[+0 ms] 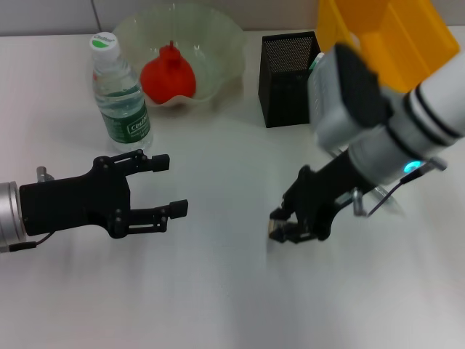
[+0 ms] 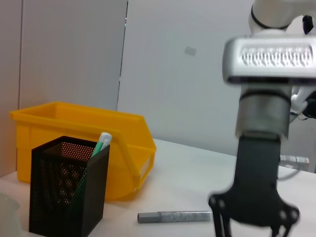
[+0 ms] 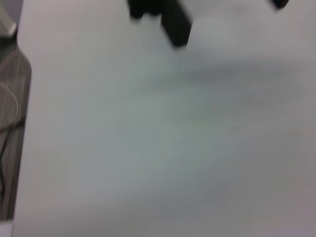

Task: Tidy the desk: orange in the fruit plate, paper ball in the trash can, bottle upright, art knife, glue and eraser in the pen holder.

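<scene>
My right gripper (image 1: 285, 227) is low over the white desk (image 1: 218, 291), right of centre, shut on the tiny beige eraser (image 1: 275, 231). Seen in the left wrist view, the same gripper (image 2: 252, 228) hangs in front of a grey art knife (image 2: 173, 216) lying flat. My left gripper (image 1: 171, 186) hovers open and empty at the left. The bottle (image 1: 120, 94) stands upright. The orange (image 1: 168, 76) lies in the fruit plate (image 1: 225, 40). The pen holder (image 1: 287, 69) holds a green-and-white stick (image 2: 102, 143). The trash can (image 1: 396, 33) is at the far right. No paper ball shows.
The yellow trash can (image 2: 74, 128) stands to the right of the mesh pen holder (image 2: 66, 187). My right forearm (image 1: 378, 123) crosses above the desk's right side and hides what lies beneath. The right wrist view gives mostly blurred white tabletop.
</scene>
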Available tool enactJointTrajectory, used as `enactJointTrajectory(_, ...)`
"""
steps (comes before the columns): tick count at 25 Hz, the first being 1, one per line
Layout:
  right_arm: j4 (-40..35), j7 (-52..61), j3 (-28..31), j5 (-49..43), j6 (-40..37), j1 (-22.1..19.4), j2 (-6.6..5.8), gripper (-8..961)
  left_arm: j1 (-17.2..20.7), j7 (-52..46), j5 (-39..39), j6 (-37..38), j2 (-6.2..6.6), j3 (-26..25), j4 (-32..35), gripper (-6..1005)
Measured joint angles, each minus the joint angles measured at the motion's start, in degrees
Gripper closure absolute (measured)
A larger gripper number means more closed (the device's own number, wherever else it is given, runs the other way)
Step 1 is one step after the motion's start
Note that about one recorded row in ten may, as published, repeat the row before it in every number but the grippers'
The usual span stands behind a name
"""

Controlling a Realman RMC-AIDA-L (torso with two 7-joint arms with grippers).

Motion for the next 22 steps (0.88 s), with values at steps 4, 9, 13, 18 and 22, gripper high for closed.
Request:
enactJointTrajectory(4, -4.67, 2.69, 7.54, -0.57, -3.45, 0.0, -0.12, 692, 0.12, 0.14, -0.03, 0.07, 0.0, 0.0, 0.0, 161)
enactJointTrajectory(9, -8.84, 8.81, 17.02, -0.83, -3.53, 0.93, -0.91, 694, 0.15, 0.37, 0.0, 0.1, -0.02, 0.0, 0.0, 161)
enactJointTrajectory(13, -11.49, 13.83, 22.92, -0.86, 0.21, 1.26, -1.41, 693, 0.1, 0.45, 0.02, 0.1, -0.12, 0.0, -0.01, 161)
enactJointTrajectory(18, -10.39, 17.04, 23.79, -3.32, 6.95, 2.62, -1.6, 693, 0.02, 0.47, 0.04, 0.1, -0.22, 0.09, 0.0, 161)
enactJointTrajectory(22, -8.73, 19.08, 23.39, -9.4, 11.68, 4.55, -0.13, 694, 0.0, 0.48, 0.0, 0.18, -0.28, 0.09, 0.0, 161)
